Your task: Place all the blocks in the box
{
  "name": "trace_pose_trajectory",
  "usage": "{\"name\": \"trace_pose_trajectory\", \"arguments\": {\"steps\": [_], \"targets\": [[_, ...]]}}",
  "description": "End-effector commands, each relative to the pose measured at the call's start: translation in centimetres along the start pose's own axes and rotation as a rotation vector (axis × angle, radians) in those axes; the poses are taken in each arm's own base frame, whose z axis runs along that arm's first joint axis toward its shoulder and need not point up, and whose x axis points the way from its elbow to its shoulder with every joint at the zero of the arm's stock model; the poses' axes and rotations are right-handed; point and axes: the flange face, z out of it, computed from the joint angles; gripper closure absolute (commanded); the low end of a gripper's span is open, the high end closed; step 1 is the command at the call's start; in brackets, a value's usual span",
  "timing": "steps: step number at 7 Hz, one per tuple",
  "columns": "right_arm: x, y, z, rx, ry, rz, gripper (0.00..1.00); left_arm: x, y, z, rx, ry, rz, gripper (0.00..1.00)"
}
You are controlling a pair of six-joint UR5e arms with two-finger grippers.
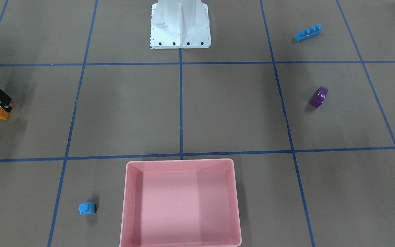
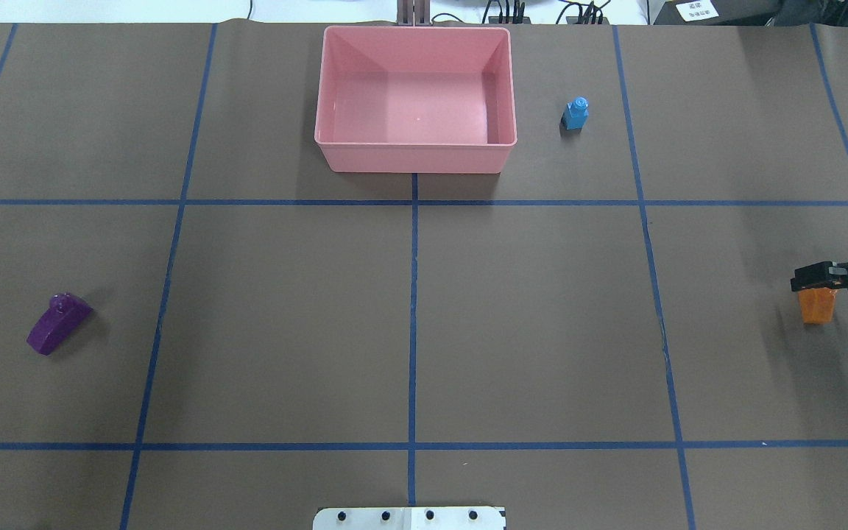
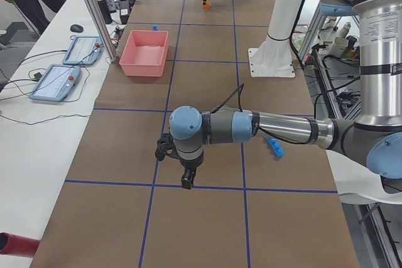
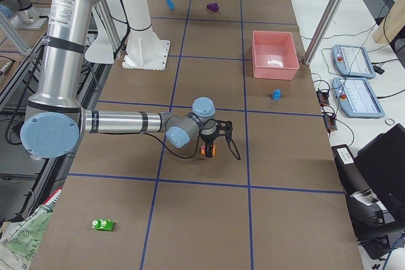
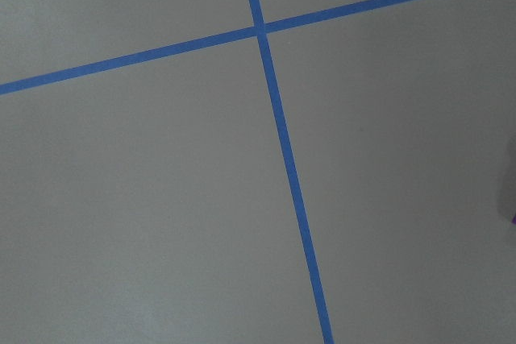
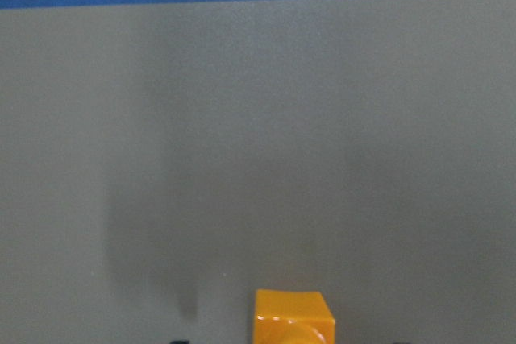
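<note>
The counter (image 2: 284, 331) is wide and gridded with blue tape. The box (image 2: 415, 157) sits at its far middle edge, where I judge either of my arms can reach it. It holds no blocks, so the whole job lies ahead.

My right gripper (image 2: 814, 285) points straight down over the orange block (image 2: 818, 308) on my far right, well apart from the box. The jaws look parted wider than the block, one finger on each side, with nothing clamped. My wrist camera cuts the fingertips off at its bottom edge, so I cannot say whether the pads touch.

My left gripper (image 3: 186, 182) hangs over bare counter on my left half, probably held clear. Only the side view shows it, with its jaws apart, but I cannot tell how far.

The long blue block (image 1: 307, 33) and purple block (image 2: 58, 324) lie on my left. The green block (image 4: 102, 224) lies beyond the orange one, outside the overhead view. The small blue block (image 2: 576, 114) stands just beside the box, on its right.
</note>
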Motion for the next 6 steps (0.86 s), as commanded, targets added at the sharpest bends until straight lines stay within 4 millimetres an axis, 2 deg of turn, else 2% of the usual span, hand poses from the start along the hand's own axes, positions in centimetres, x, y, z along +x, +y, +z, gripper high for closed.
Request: {"name": "trace_pose_trajectory", "arguments": {"steps": [1,3,4,5,6], "targets": [[0.7,0.4,0.4,-0.013,0.0,0.013,1.0,0.0,0.0,0.0,0.0,0.0,0.0,0.0],[-0.8,-0.2,-0.3,0.002,-0.023,-0.002,1.0,0.0,0.0,0.0,0.0,0.0,0.001,0.0],[-2.8,-0.4,-1.8,-0.001,-0.069,-0.022,1.0,0.0,0.0,0.0,0.0,0.0,0.0,0.0],[-5.6,-2.9,-5.1,0.033,-0.154,-0.032,1.0,0.0,0.0,0.0,0.0,0.0,0.0,0.0],[-9.0,-6.1,-7.2,0.069,-0.22,-0.045,1.0,0.0,0.0,0.0,0.0,0.0,0.0,0.0]]}}
